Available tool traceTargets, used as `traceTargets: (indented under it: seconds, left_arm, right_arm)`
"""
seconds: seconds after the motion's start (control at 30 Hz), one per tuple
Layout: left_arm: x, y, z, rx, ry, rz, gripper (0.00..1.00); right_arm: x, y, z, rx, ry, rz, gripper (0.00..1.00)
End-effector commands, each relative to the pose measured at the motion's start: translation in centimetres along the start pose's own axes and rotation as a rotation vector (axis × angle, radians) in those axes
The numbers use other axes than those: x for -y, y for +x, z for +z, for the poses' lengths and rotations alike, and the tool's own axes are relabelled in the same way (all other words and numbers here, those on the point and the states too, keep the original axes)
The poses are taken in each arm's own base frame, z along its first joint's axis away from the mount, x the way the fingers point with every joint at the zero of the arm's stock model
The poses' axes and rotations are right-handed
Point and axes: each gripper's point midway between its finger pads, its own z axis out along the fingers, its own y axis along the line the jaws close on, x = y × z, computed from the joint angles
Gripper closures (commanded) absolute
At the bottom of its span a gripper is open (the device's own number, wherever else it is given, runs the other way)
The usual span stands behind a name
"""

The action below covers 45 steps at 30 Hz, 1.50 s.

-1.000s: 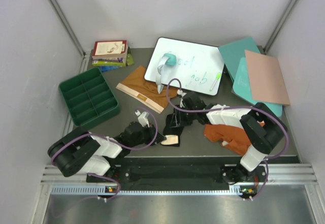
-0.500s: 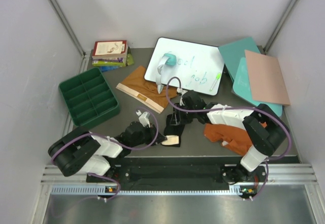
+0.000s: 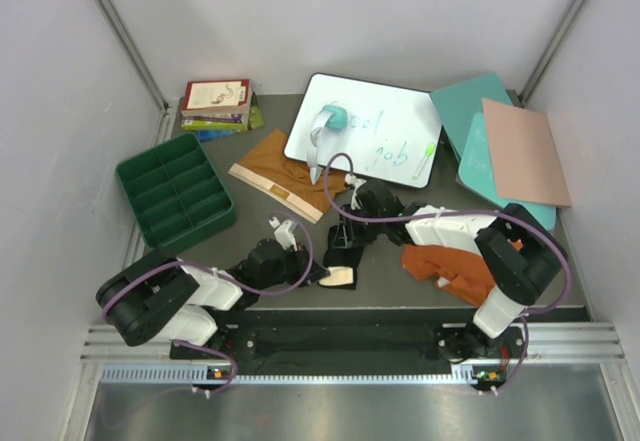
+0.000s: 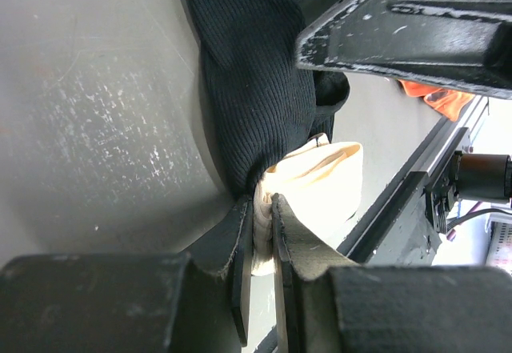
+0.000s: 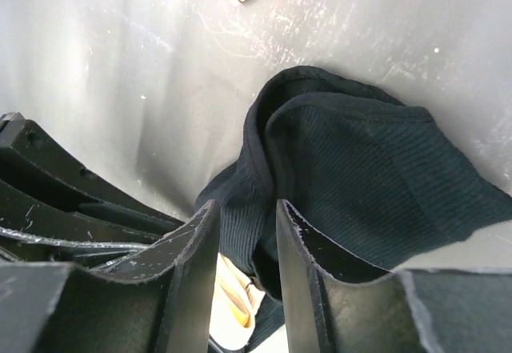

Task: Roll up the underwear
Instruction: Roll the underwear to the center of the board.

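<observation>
Briefs counted: three. Black pair [image 3: 342, 255] lies bunched at the middle of the tabletop's [image 3: 260, 229] near edge, between two grippers. Left gripper [image 4: 258, 209] is pinched narrow on its cream waistband [image 4: 320, 177]. Right gripper [image 5: 244, 217] stands narrow astride a fold of black cloth; whether it clamps cannot be told. Mustard-tan pair [image 3: 280, 176] lies flat toward the far left, touching one whiteboard [image 3: 380, 131]. Rust-orange pair [image 3: 450, 266] is heaped right of middle at the near edge. One green tray [image 3: 152, 153] sits at the left edge.
</observation>
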Motion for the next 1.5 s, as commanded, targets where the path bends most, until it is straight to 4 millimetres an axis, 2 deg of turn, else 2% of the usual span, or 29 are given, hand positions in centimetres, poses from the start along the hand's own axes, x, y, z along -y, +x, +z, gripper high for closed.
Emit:
traceTargets:
  seconds: [0.0, 0.07, 0.17, 0.2, 0.3, 0.47, 0.57, 0.83, 0.93, 1.07, 1.13, 1.17, 1.23, 1.27, 1.33, 1.37, 1.47]
  left_arm:
    - [-0.4, 0.7, 0.2, -0.030, -0.025, 0.004, 0.87]
    - [-0.3, 0.7, 0.2, -0.031, -0.023, 0.006, 0.87]
    - [-0.4, 0.8, 0.1, -0.031, -0.026, 0.006, 0.87]
    - [-0.3, 0.7, 0.1, -0.030, -0.025, 0.006, 0.87]
    - [-0.4, 0.8, 0.0, -0.027, -0.032, 0.004, 0.87]
    - [-0.5, 0.8, -0.1, -0.028, -0.043, 0.001, 0.88]
    - [-0.6, 0.9, -0.1, -0.030, -0.046, 0.000, 0.88]
    - [-0.7, 0.9, -0.1, -0.032, -0.059, -0.002, 0.89]
    - [-0.6, 1.1, 0.0, -0.044, -0.059, 0.001, 0.89]
    - [-0.4, 1.3, 0.3, -0.073, -0.064, 0.004, 0.89]
    - [-0.6, 1.4, 0.5, -0.092, -0.079, 0.001, 0.89]
    - [-0.8, 1.7, 0.5, -0.117, -0.104, -0.003, 0.90]
    - [-1.1, 2.0, 0.7, -0.150, -0.130, 0.004, 0.90]
    - [-1.1, 2.2, 0.7, -0.178, -0.148, 0.001, 0.91]
    - [-1.0, 2.3, 1.0, -0.210, -0.157, 0.005, 0.91]
    - [-1.0, 2.5, 1.0, -0.224, -0.163, 0.006, 0.91]
    - [-1.0, 2.9, 1.2, -0.273, -0.177, 0.008, 0.91]
  right_arm:
    - [-1.8, -1.5, 0.8, 0.033, -0.059, -0.022, 0.66]
    - [-1.8, -1.4, 1.1, 0.022, -0.059, -0.019, 0.68]
    - [-2.1, -1.5, 1.0, 0.030, -0.077, -0.021, 0.82]
    - [-2.2, -1.7, 0.8, 0.038, -0.075, -0.021, 0.92]
    - [-2.2, -2.3, -0.1, 0.065, -0.055, -0.024, 0.99]
    - [-1.5, -2.2, -2.1, 0.086, 0.008, -0.025, 1.00]
    - [0.0, -2.0, -2.4, 0.098, 0.074, -0.016, 1.00]
    - [4.4, 0.9, -0.9, 0.022, 0.230, 0.040, 1.00]
    - [5.5, 1.4, -0.4, 0.007, 0.262, 0.050, 1.00]
    - [5.4, 1.2, -0.2, 0.005, 0.254, 0.024, 1.00]
    - [5.2, 0.8, -0.5, 0.014, 0.251, 0.007, 0.96]
    - [5.1, 0.6, -1.1, 0.022, 0.255, -0.007, 0.84]
    - [5.0, 0.4, -2.1, 0.036, 0.261, -0.023, 0.68]
    - [4.6, -0.2, -3.3, 0.067, 0.261, -0.030, 0.58]
    - [5.3, 0.4, -4.4, 0.076, 0.289, -0.035, 0.49]
    - [5.0, -0.1, -5.5, 0.114, 0.289, -0.031, 0.43]
    - [5.7, 0.9, -6.7, 0.147, 0.300, -0.011, 0.36]
